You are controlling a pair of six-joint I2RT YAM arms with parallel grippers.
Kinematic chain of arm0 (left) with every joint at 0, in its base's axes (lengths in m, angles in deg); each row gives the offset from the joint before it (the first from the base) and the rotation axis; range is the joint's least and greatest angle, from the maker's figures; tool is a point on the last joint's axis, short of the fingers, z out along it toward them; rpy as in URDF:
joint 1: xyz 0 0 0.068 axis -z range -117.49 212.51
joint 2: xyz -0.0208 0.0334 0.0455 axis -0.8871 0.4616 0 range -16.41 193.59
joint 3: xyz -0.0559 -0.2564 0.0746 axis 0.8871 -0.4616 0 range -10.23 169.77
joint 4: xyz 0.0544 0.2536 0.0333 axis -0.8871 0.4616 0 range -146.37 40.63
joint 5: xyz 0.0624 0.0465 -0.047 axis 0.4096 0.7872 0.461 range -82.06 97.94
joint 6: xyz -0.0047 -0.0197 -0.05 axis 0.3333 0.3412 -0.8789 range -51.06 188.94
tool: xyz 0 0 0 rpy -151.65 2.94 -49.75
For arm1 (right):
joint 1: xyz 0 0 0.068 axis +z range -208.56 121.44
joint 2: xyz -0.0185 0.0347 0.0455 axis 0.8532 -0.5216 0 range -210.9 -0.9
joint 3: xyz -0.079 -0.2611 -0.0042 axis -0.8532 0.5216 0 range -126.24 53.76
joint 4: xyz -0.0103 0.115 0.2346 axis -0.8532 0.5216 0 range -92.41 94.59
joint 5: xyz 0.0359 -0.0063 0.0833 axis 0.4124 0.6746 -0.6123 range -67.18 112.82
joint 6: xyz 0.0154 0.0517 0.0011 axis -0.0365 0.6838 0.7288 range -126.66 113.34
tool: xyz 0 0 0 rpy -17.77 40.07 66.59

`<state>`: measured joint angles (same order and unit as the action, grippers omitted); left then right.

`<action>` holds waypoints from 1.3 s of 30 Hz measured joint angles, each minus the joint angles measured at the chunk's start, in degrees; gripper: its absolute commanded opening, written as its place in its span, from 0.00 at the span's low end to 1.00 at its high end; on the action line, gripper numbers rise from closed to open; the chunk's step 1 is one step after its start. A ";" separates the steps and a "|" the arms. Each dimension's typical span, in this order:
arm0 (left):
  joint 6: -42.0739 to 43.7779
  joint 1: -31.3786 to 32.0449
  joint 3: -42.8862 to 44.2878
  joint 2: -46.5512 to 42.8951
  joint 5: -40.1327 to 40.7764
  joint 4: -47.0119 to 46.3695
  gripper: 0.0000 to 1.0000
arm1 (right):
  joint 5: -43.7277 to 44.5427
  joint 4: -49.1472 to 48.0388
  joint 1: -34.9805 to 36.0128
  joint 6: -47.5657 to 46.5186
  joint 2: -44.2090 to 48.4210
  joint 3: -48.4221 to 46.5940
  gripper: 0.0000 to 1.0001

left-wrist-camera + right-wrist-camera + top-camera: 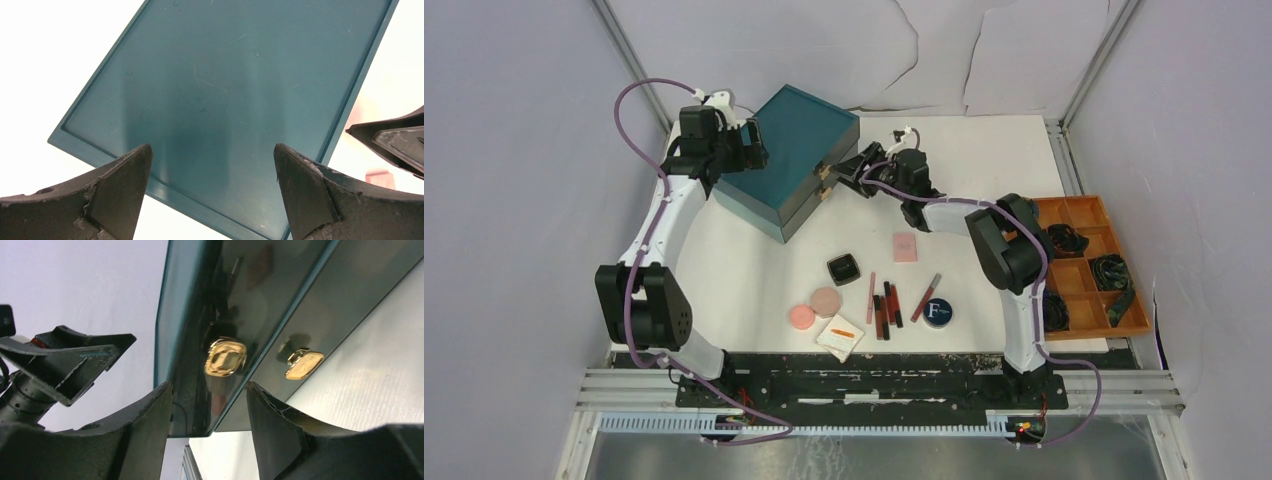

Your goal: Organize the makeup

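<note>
right gripper [209,386], jaws apart, faces a gold knob [226,356]; slide straight on, then pinch gently; left gripper [212,150] open over teal box [215,90]

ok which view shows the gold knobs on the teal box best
Right wrist: both gold knobs show close up beyond its fingers. Top external shows them only as tiny specks on the front of the teal box; left wrist shows just its top, no knobs.
</note>
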<state>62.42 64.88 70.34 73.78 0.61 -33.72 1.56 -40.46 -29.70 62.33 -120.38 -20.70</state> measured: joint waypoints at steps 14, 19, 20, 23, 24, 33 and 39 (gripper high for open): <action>0.00 0.02 -1.22 -0.57 1.29 0.00 0.97 | 0.48 -6.69 -0.04 6.84 -6.78 -3.63 0.62; 0.00 0.02 -1.29 -0.68 1.29 0.00 0.97 | 0.42 -7.15 -0.04 7.50 -7.72 -4.28 0.62; 0.00 0.02 -1.29 -0.68 1.29 0.00 0.97 | 0.42 -7.08 -0.04 7.56 -7.80 -4.28 0.62; 0.00 0.02 -1.29 -0.68 1.29 0.00 0.97 | 0.37 -6.95 -0.04 7.69 -7.98 -4.35 0.62; 0.00 0.02 -1.29 -0.68 1.29 0.00 0.97 | 0.33 -6.88 -0.04 7.69 -8.04 -4.50 0.62; 0.00 0.02 -1.29 -0.68 1.29 0.00 0.96 | 0.24 -6.05 0.00 7.80 -10.43 -8.22 0.61; 0.00 0.02 -1.29 -0.68 1.31 0.00 0.96 | 0.26 -4.83 0.17 8.20 -12.11 -8.76 0.61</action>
<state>62.42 64.90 69.05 73.10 1.92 -33.72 1.82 -45.29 -29.52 70.53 -132.49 -29.46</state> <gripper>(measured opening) 0.967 0.613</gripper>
